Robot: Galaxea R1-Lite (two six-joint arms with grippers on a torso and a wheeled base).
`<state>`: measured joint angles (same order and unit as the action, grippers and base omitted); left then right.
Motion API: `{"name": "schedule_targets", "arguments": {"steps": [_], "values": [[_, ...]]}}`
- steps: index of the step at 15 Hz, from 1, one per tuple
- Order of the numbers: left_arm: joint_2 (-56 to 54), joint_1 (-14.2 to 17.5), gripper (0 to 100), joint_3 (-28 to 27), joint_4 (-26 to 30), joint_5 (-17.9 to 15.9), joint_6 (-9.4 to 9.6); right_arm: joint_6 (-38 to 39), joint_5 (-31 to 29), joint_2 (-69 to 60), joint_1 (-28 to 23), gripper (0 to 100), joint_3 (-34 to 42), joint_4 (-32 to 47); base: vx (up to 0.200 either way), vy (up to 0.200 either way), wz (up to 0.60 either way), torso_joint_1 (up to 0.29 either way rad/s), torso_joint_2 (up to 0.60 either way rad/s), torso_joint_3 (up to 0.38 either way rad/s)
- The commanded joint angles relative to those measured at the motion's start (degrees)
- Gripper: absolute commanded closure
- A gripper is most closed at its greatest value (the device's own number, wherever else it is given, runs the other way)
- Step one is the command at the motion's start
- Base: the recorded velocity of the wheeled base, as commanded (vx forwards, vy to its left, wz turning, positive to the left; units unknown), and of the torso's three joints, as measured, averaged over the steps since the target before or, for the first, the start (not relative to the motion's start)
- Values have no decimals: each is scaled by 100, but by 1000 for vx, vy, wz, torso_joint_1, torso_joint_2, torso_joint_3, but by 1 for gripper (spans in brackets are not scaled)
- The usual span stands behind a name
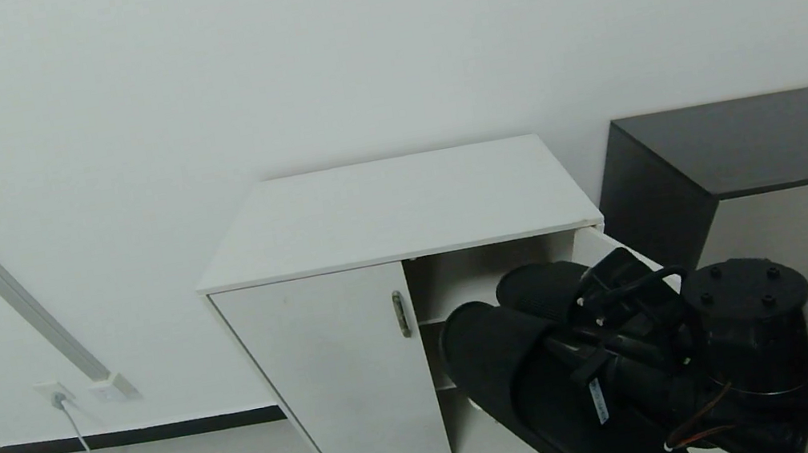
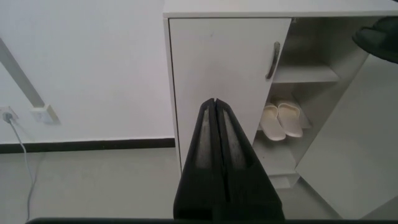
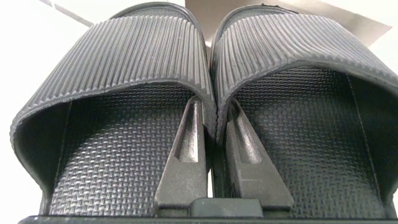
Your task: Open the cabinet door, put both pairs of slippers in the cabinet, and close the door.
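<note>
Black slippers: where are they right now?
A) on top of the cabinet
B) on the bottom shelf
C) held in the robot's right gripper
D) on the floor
C: the right gripper clamps both black slippers side by side before the open cabinet.

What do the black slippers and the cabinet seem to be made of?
The black slippers look like moulded rubber or foam, matte: ribbed straps, textured footbeds. The cabinet is probably laminated board, smooth white: flat panels, sharp edges.
</note>
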<state>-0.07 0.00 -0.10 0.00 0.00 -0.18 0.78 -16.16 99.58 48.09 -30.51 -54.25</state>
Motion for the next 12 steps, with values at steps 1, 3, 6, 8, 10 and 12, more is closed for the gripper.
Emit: {"name": "schedule_targets", "arguments": {"steps": [1,3,6,8,10,12], "values": [[7,0,100,1,0,0,1,1,-1,8,7,100,2,2,0,0,0,-227,510,295],[7,0,100,1,0,0,-8,1,-1,17,7,100,2,-33,0,0,0,-224,547,312],[7,0,100,1,0,0,1,1,8,26,7,100,10,-42,0,0,0,-227,559,325],[7,0,100,1,0,0,-8,1,-1,35,7,100,2,-42,0,0,0,-202,522,312],[7,0,100,1,0,0,-8,1,8,35,7,100,19,-42,0,0,0,-198,525,322],[7,0,100,1,0,0,-8,1,-1,35,7,100,19,-42,0,0,0,-183,498,315]]}}
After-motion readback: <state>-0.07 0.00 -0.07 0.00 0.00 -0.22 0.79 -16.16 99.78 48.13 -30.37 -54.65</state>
